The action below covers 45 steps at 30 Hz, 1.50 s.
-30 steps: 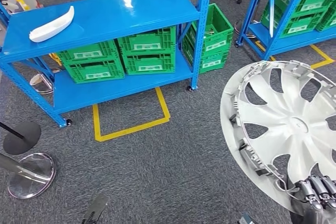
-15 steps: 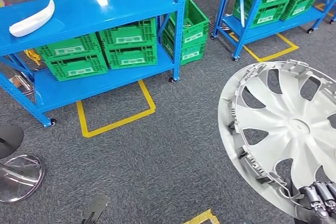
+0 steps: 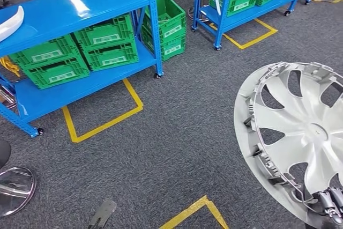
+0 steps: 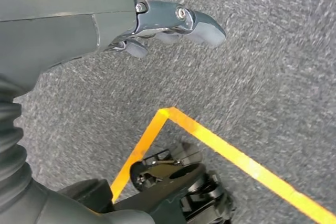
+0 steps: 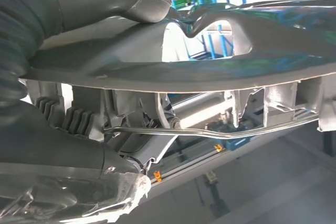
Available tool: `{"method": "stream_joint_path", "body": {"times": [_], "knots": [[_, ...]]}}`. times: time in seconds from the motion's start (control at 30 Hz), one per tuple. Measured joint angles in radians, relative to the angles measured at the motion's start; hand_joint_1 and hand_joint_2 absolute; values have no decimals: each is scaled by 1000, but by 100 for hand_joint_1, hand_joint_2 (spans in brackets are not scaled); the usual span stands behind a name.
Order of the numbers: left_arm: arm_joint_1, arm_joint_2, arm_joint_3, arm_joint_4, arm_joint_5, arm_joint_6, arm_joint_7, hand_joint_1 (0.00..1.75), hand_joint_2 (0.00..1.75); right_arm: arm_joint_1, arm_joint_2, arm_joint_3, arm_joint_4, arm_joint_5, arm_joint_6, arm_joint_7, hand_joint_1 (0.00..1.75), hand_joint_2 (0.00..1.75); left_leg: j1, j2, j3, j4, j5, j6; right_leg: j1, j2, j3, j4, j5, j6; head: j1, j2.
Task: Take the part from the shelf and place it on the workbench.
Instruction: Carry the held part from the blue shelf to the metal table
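Leftmost in the head view stands a long blue metal shelf rack (image 3: 73, 9), the landmark for everything else. On its top board, at the far left end, lies a curved white plastic part (image 3: 10, 22). Green slotted plastic crates (image 3: 75, 52) sit in a row on its lower board, and a stack of two more green crates (image 3: 168, 22) stands on the grey carpet floor (image 3: 178, 148) just beside its right post. Yellow tape lines (image 3: 101, 124) mark the carpet in front of the rack. Below the rack, near the picture's lower edge, the left hand (image 4: 166, 24) hangs over the carpet, empty, its fingers apart. Well to the right of the rack, the large round silver plastic wheel cover (image 3: 299, 132) is held tilted above the floor, and the right hand (image 3: 329, 205) grips its lower rim.
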Motion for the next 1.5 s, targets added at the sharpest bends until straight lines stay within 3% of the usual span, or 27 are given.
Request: {"method": "stream_joint_path", "body": {"times": [0.03, 0.1, 0.17, 0.23, 0.3, 0.37, 0.43, 0.47, 0.57, 0.63, 0.7, 0.77, 0.8, 0.87, 0.93, 0.97, 1.0, 1.07, 1.1, 1.17, 1.23, 1.3, 1.37, 1.43, 1.47, 1.5], "knots": [[0, 0, 0, 0, 0, 0, 0, 0, 175, 1, 0, -1, 0, 0, 0, 0, 175, 175, 1, -13, 45, -63, 23, 2, -1, 10, -9, 3, 6, 5, 0, 0], [-1, 0, 0, 0, 0, -2, 0, 0, 175, 2, 0, -2, -1, 0, 0, 3, 175, 175, 4, -44, 125, -186, 32, 7, 0, 26, -24, 11, 17, 16, 0, 0], [-1, -1, 0, 0, 1, -4, 0, 0, 175, 2, 0, -2, -2, 0, 0, 6, 175, 175, 4, -54, 147, -232, 18, 15, 1, 40, -39, 18, 29, 27, 1, 0], [1, -1, 0, 0, 2, -6, 0, 0, 175, 6, 0, -3, -5, 0, 0, 7, 175, 175, 7, -38, 139, -235, 17, 26, 1, 42, -54, 27, 31, 37, 2, 0], [2, -1, 0, 0, 3, -9, 0, 0, 175, 10, 0, -3, -7, 0, 0, 11, 175, 175, 8, -20, 132, -235, 24, 40, 0, 11, -84, 90, -13, 45, 8, 0], [5, -1, 1, 0, 5, -15, 0, 0, 175, 10, 0, -2, -8, 3, 0, 19, 175, 175, 4, -1, 126, -235, 31, 49, 1, -23, -135, 225, -89, 53, 14, 0], [8, 0, 2, 0, 8, -21, 2, 0, 175, 9, 0, -3, -8, 6, 0, 32, 175, 175, 0, 23, 120, -234, 36, 52, 0, -33, -158, 315, -125, 55, 14, 0], [9, 0, 2, 0, 9, -22, 4, 0, 175, 10, 0, -3, -8, 8, 0, 37, 175, 175, -2, 34, 118, -234, 38, 52, 1, -35, -141, 304, -117, 53, 14, 0], [7, -1, 2, 0, 9, -22, 10, 0, 175, 11, 0, -4, -8, 10, 0, 49, 175, 175, -8, 60, 118, -233, 41, 49, 8, -69, -6, 104, -53, 38, 14, 0], [6, -2, 2, 0, 6, -19, 13, 0, 175, 11, 0, -4, -11, 12, 0, 57, 175, 175, -13, 75, 116, -231, 44, 41, 16, -89, 39, 26, -42, 24, 13, 0], [5, -3, 2, 0, 4, -17, 14, 0, 175, 14, 0, -5, -15, 16, 0, 68, 175, 175, -14, 89, 114, -231, 49, 31, 18, -77, 32, 22, -38, 12, 13, 0], [2, -4, 2, 0, 2, -16, 13, 0, 175, 15, 0, -7, -19, 18, 0, 76, 175, 175, -13, 76, 106, -212, 31, 20, 13, -61, 25, 18, -29, 0, 11, 0], [1, -4, 2, 0, 2, -15, 12, 0, 175, 15, 0, -8, -21, 18, 0, 78, 175, 175, -11, 58, 91, -179, 5, 15, 10, -53, 22, 15, -23, -6, 10, 0], [3, -3, 2, 0, 1, -15, 12, 0, 175, 14, 0, -9, -24, 18, 0, 82, 175, 175, -7, 21, 36, -54, -68, 7, 7, -37, 13, 14, -14, -11, 8, 0], [8, -3, 3, 0, 1, -14, 12, 0, 175, 15, 0, -12, -24, 18, 0, 87, 175, 175, -6, 9, -10, 51, -104, 6, 7, -16, 2, 15, -6, -11, 9, 0], [9, -3, 3, 0, 1, -13, 12, 0, 175, 15, 0, -14, -24, 18, 0, 90, 175, 175, -6, 7, -9, 53, -92, 7, 7, -4, -2, 15, -2, -9, 9, 0], [10, -3, 3, 0, 1, -12, 12, 0, 175, 15, 0, -15, -24, 18, 0, 93, 175, 175, -6, 3, 11, 15, -62, 8, 7, 8, -5, 16, 1, -6, 9, 0], [9, -2, 3, 0, 0, -9, 14, 0, 175, 15, 0, -19, -24, 16, 0, 100, 175, 175, -4, -24, 83, -123, 4, 13, 8, 29, -10, 20, 6, 1, 9, 0], [9, -2, 3, 0, 0, -6, 17, 0, 175, 15, 0, -20, -25, 16, 0, 102, 175, 175, -2, -41, 111, -181, 21, 16, 9, 38, -14, 23, 9, 4, 10, 0], [9, -3, 4, 0, 0, 0, 24, 0, 175, 15, 0, -21, -25, 15, 0, 108, 175, 175, -2, -61, 129, -227, 24, 22, 9, 53, -24, 27, 15, 15, 11, 0], [11, -3, 4, 0, 0, 6, 34, 0, 175, 18, 1, -21, -26, 16, 0, 115, 175, 175, -2, -44, 127, -230, 31, 32, 5, 62, -36, 26, 22, 26, 10, 0], [10, -2, 5, 0, 0, 9, 39, 0, 175, 19, 1, -21, -27, 20, 0, 121, 175, 175, 1, -24, 124, -232, 39, 44, 5, 28, -59, 67, -4, 36, 15, 0], [14, -2, 6, 0, 0, 10, 40, 0, 175, 16, 1, -21, -29, 24, 0, 124, 175, 175, 1, -3, 119, -233, 42, 50, 4, -19, -111, 189, -74, 46, 21, 0], [20, -1, 7, 0, 0, 10, 41, 0, 175, 14, 1, -21, -29, 25, 0, 126, 175, 175, 1, 22, 115, -232, 43, 50, 1, -32, -158, 311, -128, 53, 22, 0], [22, -1, 7, 0, 0, 10, 41, 0, 175, 15, 0, -21, -29, 26, 0, 127, 175, 175, 1, 33, 115, -232, 44, 50, 0, -34, -158, 326, -129, 54, 23, 0], [22, -1, 8, 0, 0, 10, 41, 0, 175, 15, 1, -21, -29, 27, 0, 127, 175, 175, 1, 45, 115, -232, 44, 49, -1, -38, -135, 296, -112, 54, 23, 0]]}}
